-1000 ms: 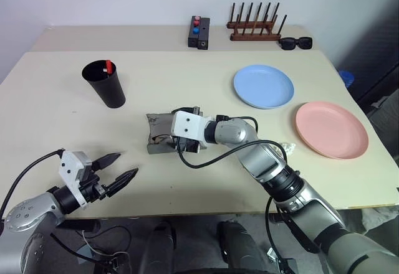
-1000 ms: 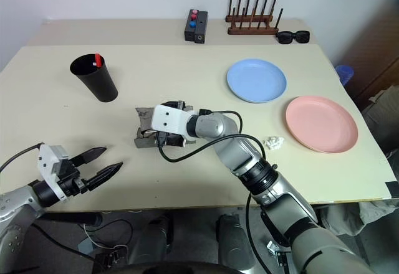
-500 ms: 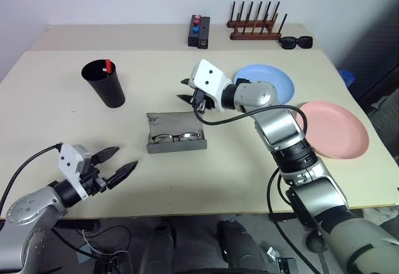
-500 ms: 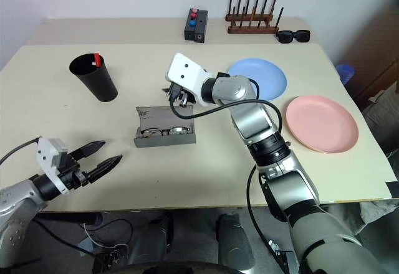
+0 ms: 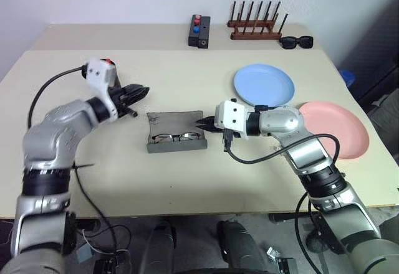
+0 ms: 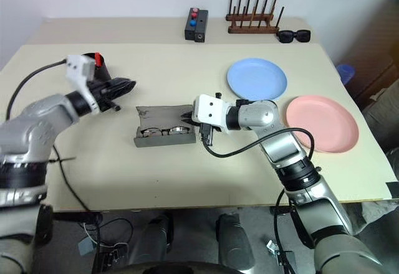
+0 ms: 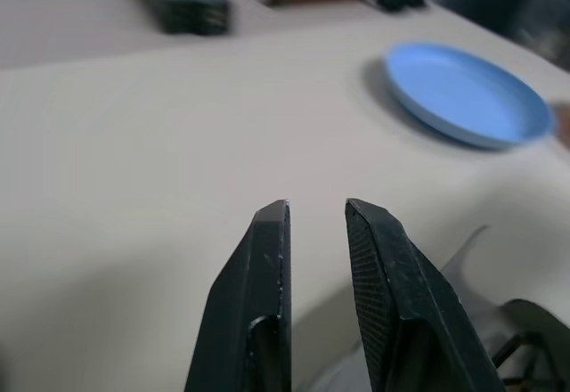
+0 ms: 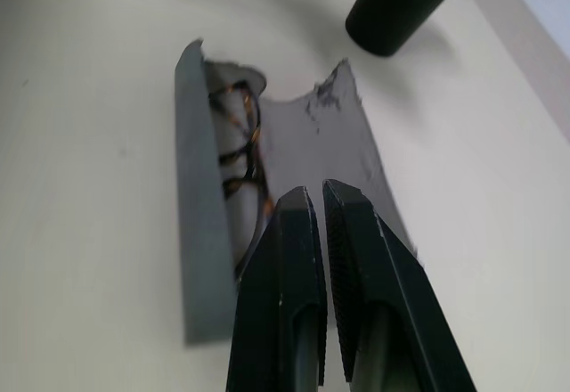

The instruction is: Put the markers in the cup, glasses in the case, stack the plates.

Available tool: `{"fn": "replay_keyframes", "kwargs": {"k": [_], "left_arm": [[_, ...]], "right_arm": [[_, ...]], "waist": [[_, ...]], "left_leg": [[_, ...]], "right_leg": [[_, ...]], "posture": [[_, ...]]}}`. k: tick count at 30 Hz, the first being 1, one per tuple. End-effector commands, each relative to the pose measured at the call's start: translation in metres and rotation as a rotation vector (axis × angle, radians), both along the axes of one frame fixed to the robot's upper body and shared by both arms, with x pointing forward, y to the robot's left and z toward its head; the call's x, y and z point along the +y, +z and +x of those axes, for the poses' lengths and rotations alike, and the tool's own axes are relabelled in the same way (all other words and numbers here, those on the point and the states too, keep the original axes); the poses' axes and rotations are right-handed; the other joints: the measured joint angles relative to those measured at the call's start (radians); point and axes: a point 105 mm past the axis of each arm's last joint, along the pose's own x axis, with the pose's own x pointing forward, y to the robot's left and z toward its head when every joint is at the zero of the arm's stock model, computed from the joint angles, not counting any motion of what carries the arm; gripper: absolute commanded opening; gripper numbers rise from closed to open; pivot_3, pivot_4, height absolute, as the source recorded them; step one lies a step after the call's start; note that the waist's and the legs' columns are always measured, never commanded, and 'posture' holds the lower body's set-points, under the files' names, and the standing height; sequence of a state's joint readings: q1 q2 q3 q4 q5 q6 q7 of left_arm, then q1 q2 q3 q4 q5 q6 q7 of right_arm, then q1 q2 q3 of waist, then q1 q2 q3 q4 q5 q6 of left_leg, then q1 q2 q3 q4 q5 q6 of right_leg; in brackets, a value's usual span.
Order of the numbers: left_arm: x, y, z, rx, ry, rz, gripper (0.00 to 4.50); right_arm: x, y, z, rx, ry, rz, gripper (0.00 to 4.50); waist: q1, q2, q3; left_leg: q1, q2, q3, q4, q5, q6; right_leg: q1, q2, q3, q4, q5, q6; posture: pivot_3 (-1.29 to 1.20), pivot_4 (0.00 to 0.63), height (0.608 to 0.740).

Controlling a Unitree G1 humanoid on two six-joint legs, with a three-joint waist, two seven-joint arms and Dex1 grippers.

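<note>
The grey case point(image 5: 176, 124) lies open at the table's middle, with the wire-framed glasses point(image 5: 176, 137) inside it. My right gripper point(image 5: 201, 124) is shut and empty, its tips at the case's right end. My left gripper point(image 5: 142, 91) hovers left of the case, in front of the black cup point(image 6: 102, 68). It holds nothing, and only a narrow gap shows between its fingers point(image 7: 267, 258). A red-ended marker point(image 6: 98, 57) stands in the cup, which my left wrist partly hides. The blue plate point(image 5: 264, 85) and the pink plate point(image 5: 330, 129) lie apart at the right.
At the back edge stand a black box with red and blue buttons point(image 5: 199, 31), a wooden peg rack point(image 5: 255, 26) and black sunglasses point(image 5: 295, 42). My right forearm stretches across the table in front of the blue plate.
My left arm swung up from the near left edge to beside the cup, and its fingers narrowed. My right gripper shut, rose a little and shifted to the case's right end.
</note>
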State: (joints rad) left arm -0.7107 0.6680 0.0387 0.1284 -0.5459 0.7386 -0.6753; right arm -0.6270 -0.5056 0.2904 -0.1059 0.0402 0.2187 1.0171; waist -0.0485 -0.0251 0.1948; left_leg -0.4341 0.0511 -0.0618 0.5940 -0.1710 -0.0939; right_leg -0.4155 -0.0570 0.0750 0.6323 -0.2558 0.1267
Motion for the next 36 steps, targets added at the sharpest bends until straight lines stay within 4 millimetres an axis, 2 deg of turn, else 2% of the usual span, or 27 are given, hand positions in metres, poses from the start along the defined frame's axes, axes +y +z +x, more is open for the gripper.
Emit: {"fn": "replay_keyframes", "kwargs": {"k": [1, 5, 12, 16, 20, 24, 28, 31, 32, 36], "left_arm": [[-0.002, -0.021, 0.012, 0.128, -0.032, 0.104, 0.98], [-0.013, -0.032, 0.018, 0.216, -0.118, 0.151, 0.98], [-0.010, -0.045, 0.022, 0.221, -0.168, 0.266, 0.98], [-0.015, -0.039, 0.008, 0.186, -0.287, 0.265, 0.98], [-0.018, -0.031, -0.026, 0.074, -0.462, 0.268, 0.98], [-0.017, -0.036, -0.044, 0.093, -0.485, 0.267, 0.98], [-0.016, -0.055, -0.064, 0.111, -0.522, 0.339, 0.98], [-0.014, -0.063, -0.064, 0.047, -0.460, 0.367, 0.98], [-0.015, -0.060, -0.061, 0.023, -0.427, 0.338, 0.98], [-0.022, -0.026, -0.058, -0.207, -0.342, 0.157, 0.98]], "right_arm": [[-0.010, 0.021, -0.017, -0.029, 0.015, 0.053, 0.20], [-0.026, 0.021, -0.032, 0.000, -0.010, 0.071, 0.20], [-0.046, 0.013, -0.037, 0.057, -0.117, 0.102, 0.20], [-0.051, 0.011, -0.032, 0.059, -0.159, 0.111, 0.20], [-0.054, 0.017, -0.024, 0.055, -0.193, 0.156, 0.20], [-0.054, 0.019, -0.019, 0.061, -0.196, 0.183, 0.20], [-0.059, 0.018, -0.004, 0.061, -0.258, 0.186, 0.20], [-0.077, 0.017, 0.024, 0.065, -0.413, 0.172, 0.20], [-0.082, 0.017, 0.030, 0.068, -0.449, 0.165, 0.20], [-0.104, 0.010, 0.052, 0.021, -0.591, 0.081, 0.20]], "waist": [[0.001, 0.000, 0.000], [0.006, 0.001, 0.000], [0.005, 0.000, 0.000], [0.004, 0.000, 0.000], [0.003, 0.000, 0.000], [0.009, 0.000, 0.000], [0.007, 0.000, 0.000], [0.007, 0.001, 0.000], [0.008, 0.001, 0.000], [0.012, 0.001, 0.000]], "left_leg": [[0.000, 0.000, 0.000, -0.001, 0.000, 0.000], [-0.001, 0.000, -0.001, -0.002, 0.000, 0.000], [-0.001, 0.000, 0.000, 0.000, 0.000, 0.000], [-0.001, 0.000, 0.000, 0.001, 0.000, 0.000], [-0.001, 0.000, 0.000, 0.000, 0.000, 0.000], [-0.001, 0.000, 0.000, 0.001, 0.000, 0.000], [-0.001, 0.000, 0.000, 0.003, 0.000, 0.000], [-0.001, 0.000, 0.000, 0.003, 0.000, 0.000], [0.000, 0.000, 0.001, 0.003, 0.000, 0.000], [-0.001, 0.000, 0.000, 0.003, 0.000, 0.000]], "right_leg": [[0.000, 0.000, 0.000, 0.000, -0.001, 0.001], [-0.001, 0.000, -0.001, 0.001, -0.001, 0.002], [-0.001, 0.000, 0.000, 0.001, -0.003, -0.002], [-0.001, 0.000, 0.000, 0.001, -0.003, -0.002], [-0.001, 0.000, 0.000, 0.001, -0.003, -0.002], [-0.001, 0.000, 0.000, 0.002, -0.003, -0.002], [0.001, -0.001, 0.000, 0.002, -0.003, -0.003], [0.001, -0.001, 0.000, 0.002, -0.003, -0.003], [0.001, -0.001, 0.001, 0.002, -0.003, -0.003], [0.001, -0.001, 0.000, 0.002, -0.003, -0.003]], "posture": [[0.00, 0.150, 0.740], [0.00, 0.150, 0.740], [0.00, 0.150, 0.740], [0.00, 0.150, 0.740], [0.00, 0.150, 0.740], [0.00, 0.150, 0.740], [0.00, 0.150, 0.740], [0.00, 0.150, 0.740], [0.00, 0.150, 0.740], [0.00, 0.150, 0.740]]}}
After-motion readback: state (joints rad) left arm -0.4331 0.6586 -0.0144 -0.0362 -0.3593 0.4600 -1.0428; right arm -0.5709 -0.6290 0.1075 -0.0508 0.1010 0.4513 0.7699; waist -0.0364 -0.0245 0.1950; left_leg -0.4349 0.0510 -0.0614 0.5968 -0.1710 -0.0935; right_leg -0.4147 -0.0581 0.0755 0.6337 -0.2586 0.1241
